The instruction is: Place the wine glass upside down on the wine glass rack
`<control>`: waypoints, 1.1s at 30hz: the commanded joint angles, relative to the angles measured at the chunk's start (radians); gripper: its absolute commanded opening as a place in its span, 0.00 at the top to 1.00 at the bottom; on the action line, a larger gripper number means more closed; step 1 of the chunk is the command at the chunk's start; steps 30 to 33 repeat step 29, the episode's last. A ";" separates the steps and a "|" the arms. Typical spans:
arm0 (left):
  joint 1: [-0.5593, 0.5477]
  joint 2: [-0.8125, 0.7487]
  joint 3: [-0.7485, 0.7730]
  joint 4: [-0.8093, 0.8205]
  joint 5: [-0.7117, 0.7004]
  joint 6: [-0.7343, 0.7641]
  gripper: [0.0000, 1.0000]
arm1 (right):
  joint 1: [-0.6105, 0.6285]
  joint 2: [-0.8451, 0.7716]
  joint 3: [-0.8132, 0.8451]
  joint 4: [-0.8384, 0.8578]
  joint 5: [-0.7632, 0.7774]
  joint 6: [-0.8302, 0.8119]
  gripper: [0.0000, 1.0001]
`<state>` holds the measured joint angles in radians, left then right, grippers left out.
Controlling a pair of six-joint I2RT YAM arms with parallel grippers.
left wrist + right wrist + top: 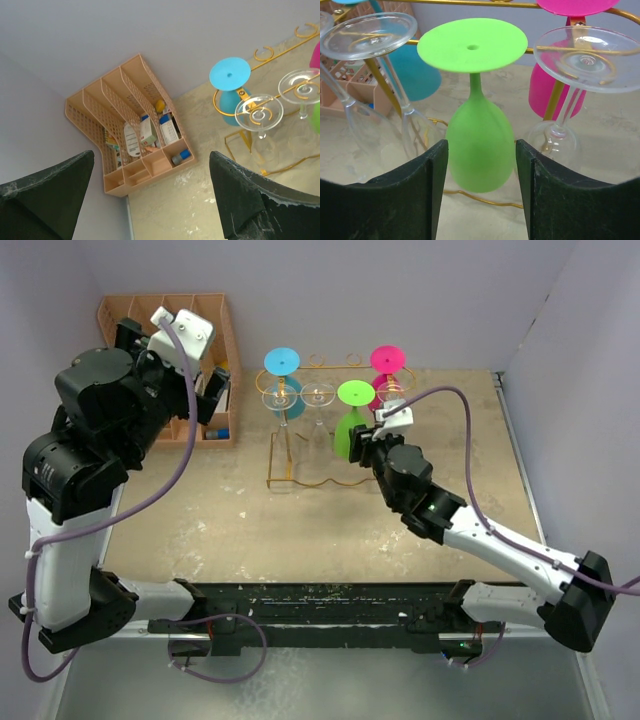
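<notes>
Right claw (pixel 481 150), centre of the right wrist view: fingers parted about halfway, one on each side of the bowl of the lime-green plastic wine glass (pixel 479 125). Contact with the bowl cannot be told. The green glass hangs upside down, its round foot resting over the top rail of the golden-yellow wire wine glass rack (pixel 382 84), at the top centre of the overhead view. Left claw (pixel 152 155), upper left: fully spread, empty, raised above the peach slotted plastic organizer (pixel 120 315).
</notes>
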<state>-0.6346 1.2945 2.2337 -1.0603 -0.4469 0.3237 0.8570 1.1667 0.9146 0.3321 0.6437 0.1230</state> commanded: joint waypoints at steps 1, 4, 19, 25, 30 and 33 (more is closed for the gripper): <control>0.028 -0.030 -0.068 0.068 -0.037 -0.018 0.01 | 0.001 -0.096 -0.028 -0.061 -0.087 0.046 0.40; 0.056 -0.039 -0.114 0.072 -0.027 -0.026 0.01 | 0.001 -0.137 -0.036 -0.118 -0.153 0.053 0.31; 0.276 -0.063 -0.240 0.100 0.050 -0.156 0.01 | 0.000 -0.457 -0.284 -0.191 -0.185 0.193 0.00; 0.357 -0.044 -0.152 -0.007 0.273 -0.155 0.01 | 0.001 -0.511 -0.377 -0.123 -0.149 0.254 0.00; 0.381 -0.035 -0.211 0.059 0.198 -0.191 0.01 | 0.001 -0.507 -0.421 -0.066 -0.139 0.274 0.00; 0.381 -0.035 -0.211 0.059 0.198 -0.191 0.01 | 0.001 -0.507 -0.421 -0.066 -0.139 0.274 0.00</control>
